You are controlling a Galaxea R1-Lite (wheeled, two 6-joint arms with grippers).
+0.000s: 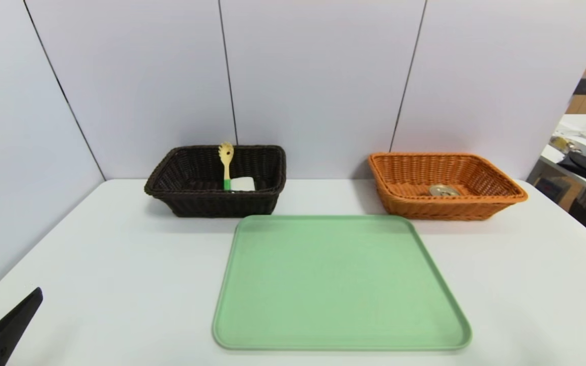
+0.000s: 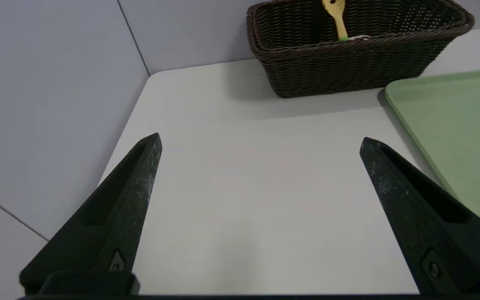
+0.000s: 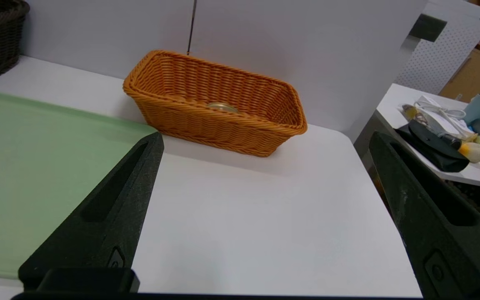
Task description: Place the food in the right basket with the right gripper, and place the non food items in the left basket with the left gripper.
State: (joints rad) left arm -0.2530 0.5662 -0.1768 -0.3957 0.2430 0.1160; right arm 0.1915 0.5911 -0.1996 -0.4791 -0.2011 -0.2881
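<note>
A tin can (image 1: 444, 190) with a gold lid lies inside the orange right basket (image 1: 496, 201), its lid also showing in the right wrist view as the can (image 3: 222, 107). In the dark brown left basket (image 1: 171, 195) a yellow pasta fork (image 1: 226, 163) leans upright and a white block (image 1: 242, 184) rests beside it. My left gripper (image 2: 260, 141) hangs open over bare table at the front left, holding nothing; only one finger (image 1: 5, 330) shows in the head view. My right gripper (image 3: 265, 137) is open and empty above the table's front right.
A bare green tray (image 1: 341, 284) lies in the middle of the white table, in front of both baskets. Grey partition walls close the back and left. Past the table's right edge stands a cluttered side table (image 3: 444, 141).
</note>
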